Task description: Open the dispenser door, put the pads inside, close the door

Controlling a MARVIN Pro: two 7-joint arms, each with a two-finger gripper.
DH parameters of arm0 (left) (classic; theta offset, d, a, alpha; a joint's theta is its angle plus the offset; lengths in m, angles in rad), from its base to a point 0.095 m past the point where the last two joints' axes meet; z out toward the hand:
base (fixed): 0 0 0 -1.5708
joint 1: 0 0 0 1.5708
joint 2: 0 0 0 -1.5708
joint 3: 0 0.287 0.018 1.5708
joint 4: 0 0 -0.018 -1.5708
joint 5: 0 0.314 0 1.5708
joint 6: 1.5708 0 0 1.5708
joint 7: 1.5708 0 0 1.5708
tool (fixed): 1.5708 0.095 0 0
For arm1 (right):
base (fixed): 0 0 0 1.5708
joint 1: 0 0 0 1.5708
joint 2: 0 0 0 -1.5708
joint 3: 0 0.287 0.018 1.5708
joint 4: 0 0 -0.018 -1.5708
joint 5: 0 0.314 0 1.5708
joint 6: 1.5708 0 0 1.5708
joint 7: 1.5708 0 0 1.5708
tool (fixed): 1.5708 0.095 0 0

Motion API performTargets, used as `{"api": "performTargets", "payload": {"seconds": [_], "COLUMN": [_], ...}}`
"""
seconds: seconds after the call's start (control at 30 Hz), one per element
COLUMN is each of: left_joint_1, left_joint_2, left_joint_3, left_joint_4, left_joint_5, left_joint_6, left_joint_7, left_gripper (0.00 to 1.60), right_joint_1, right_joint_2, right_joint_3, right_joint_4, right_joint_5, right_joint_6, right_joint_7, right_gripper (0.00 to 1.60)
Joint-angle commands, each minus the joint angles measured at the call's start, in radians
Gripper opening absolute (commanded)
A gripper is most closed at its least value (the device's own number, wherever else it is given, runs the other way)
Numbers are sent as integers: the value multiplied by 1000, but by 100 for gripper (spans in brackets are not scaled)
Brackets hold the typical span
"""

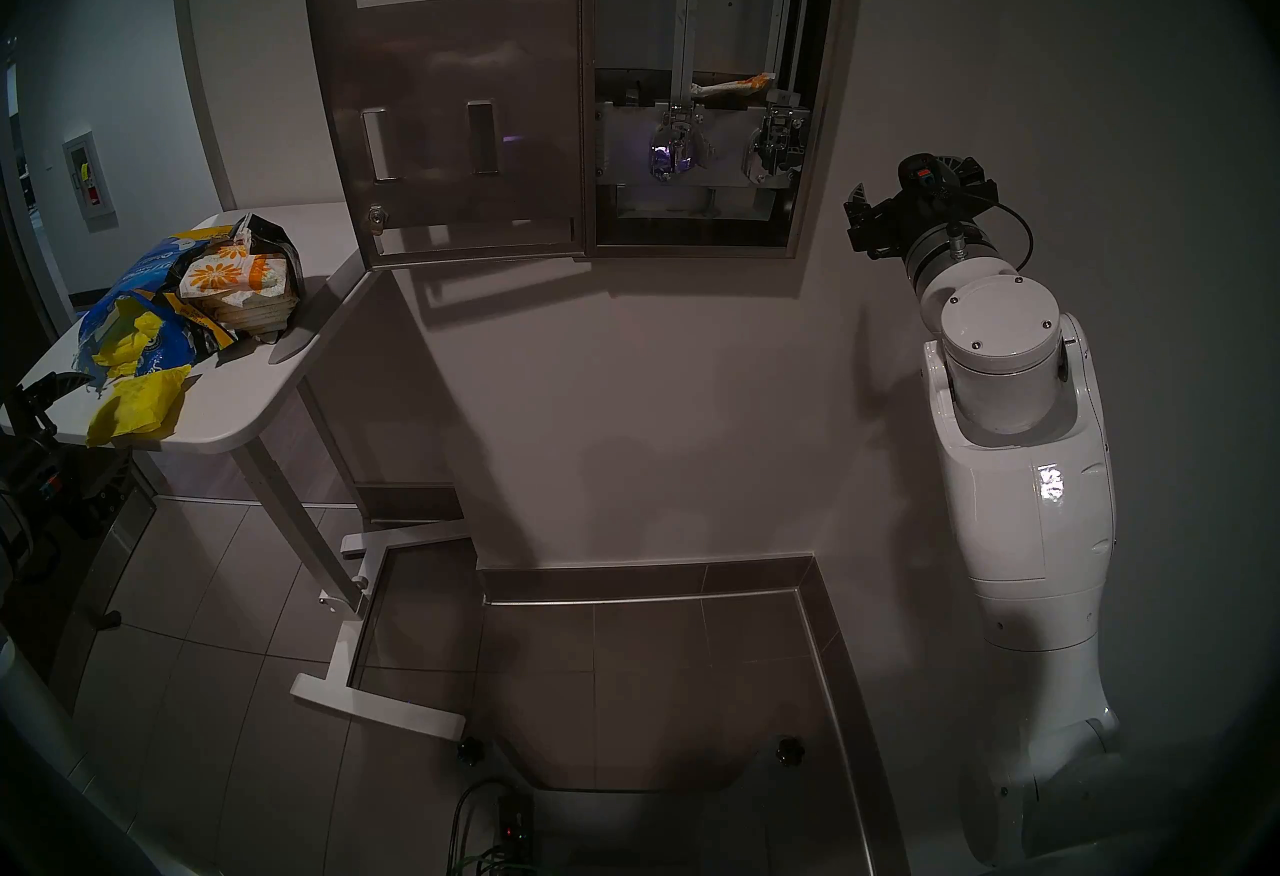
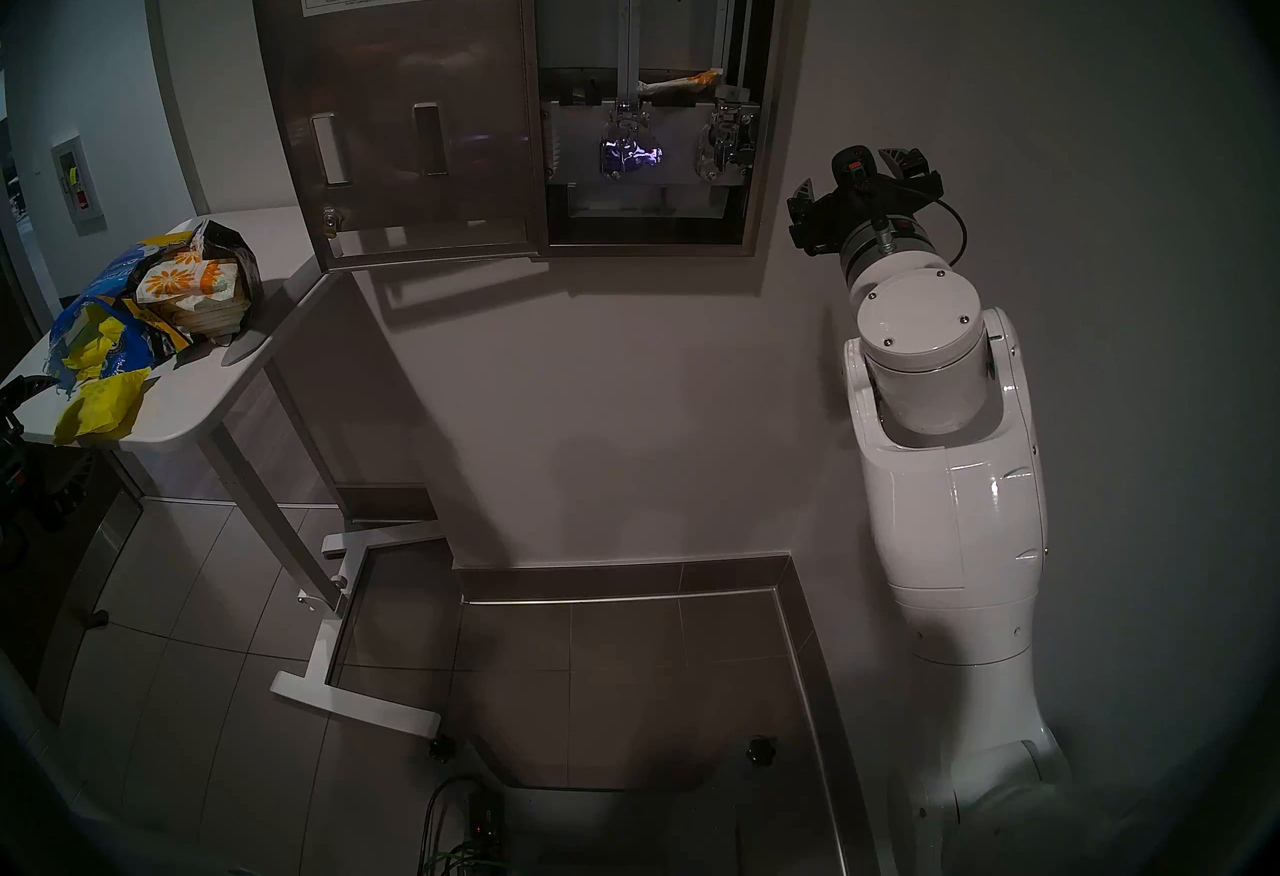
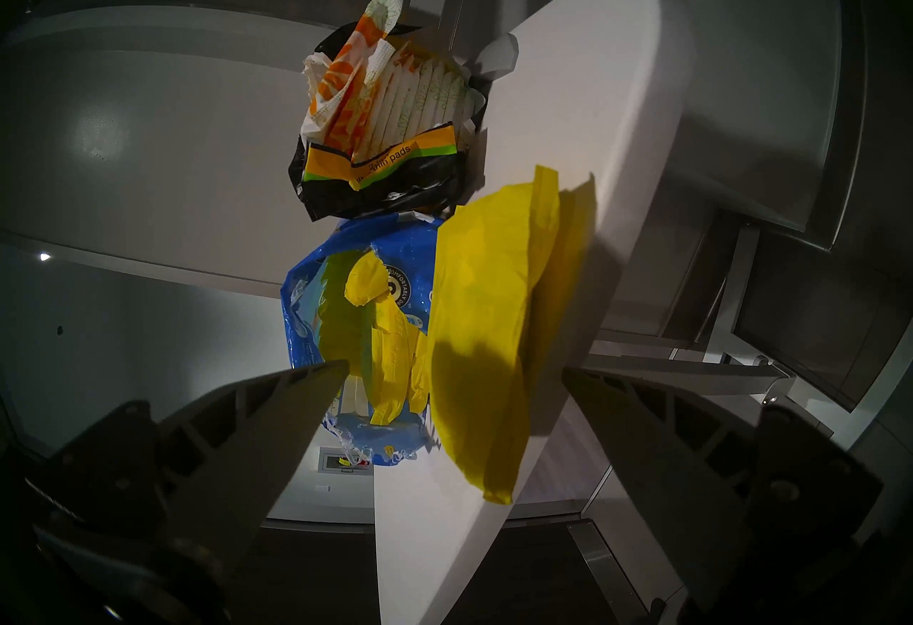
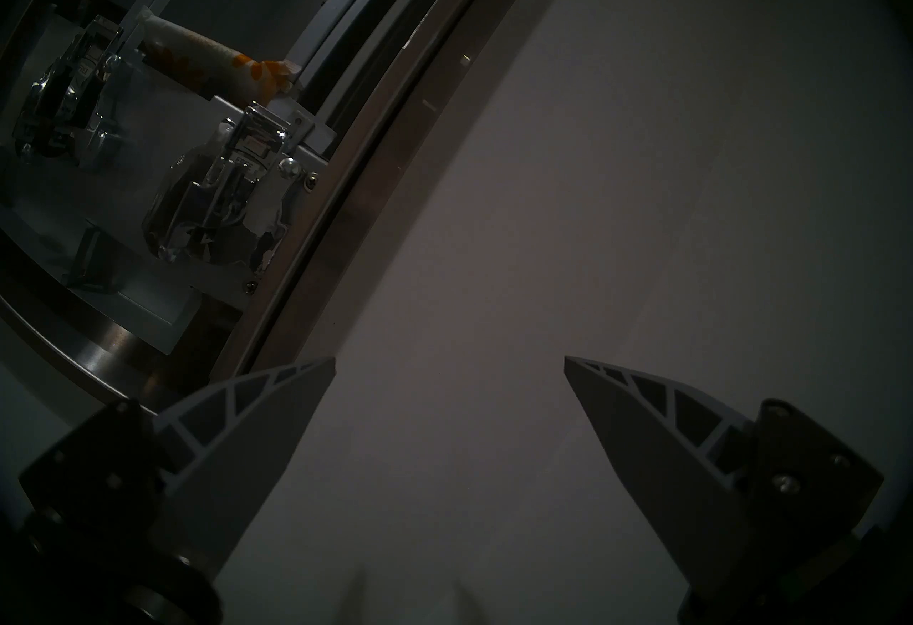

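1. Nearest the left wrist camera: left tool (image 3: 454, 364), jaws spread wide and empty, hovering just short of the yellow pad (image 3: 486, 327) at the near edge of the white surface (image 3: 593, 80).
2. Yellow pad: flat, soft, crinkly wrapper; judged very light and a bit slippery. It overhangs the surface edge, so pinching across that free end looks easiest.
3. Torn blue-and-yellow bag (image 3: 341, 312) lies touching the yellow pad; loose plastic could snag in a pinch.
4. Black bag (image 3: 375, 194) behind it, open at top, holds a row of white pads on edge plus orange-flower pads (image 3: 346, 90) crumpled at 1 side. Packed close; judged compressible, best taken by an exposed top edge.
5. Dispenser (image 1: 699, 57): dispenser door (image 1: 450, 112) swung open to the left. 1 flower-print pad (image 1: 731, 85) lies across the ledge above the 2 chrome levers (image 1: 776, 151); chutes above look empty.
6. Right tool (image 1: 900, 209): jaws apart, empty, beside the dispenser near the wall.
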Motion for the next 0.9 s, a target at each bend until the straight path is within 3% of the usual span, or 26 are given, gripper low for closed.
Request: {"api": "performTargets", "payload": {"seconds": [0.0, 0.47, 0.87], "left_joint_1": [-26, -31, -68], "left_joint_2": [10, 8, 46], "left_joint_3": [10, -1, 17], "left_joint_4": [-34, -56, -35], "left_joint_5": [-13, -25, -1], "left_joint_6": [5, 17, 35], "left_joint_7": [17, 8, 18], "left_gripper": [160, 160, 160], "right_joint_1": [26, 26, 26], "right_joint_2": [0, 0, 0], "right_joint_3": [2, 2, 2], "right_joint_4": [-28, -28, -28], "right_joint_5": [-2, -2, -2], "right_joint_6": [-12, -12, -12], "right_joint_7": [-7, -7, -7], "right_gripper": [160, 160, 160]}}
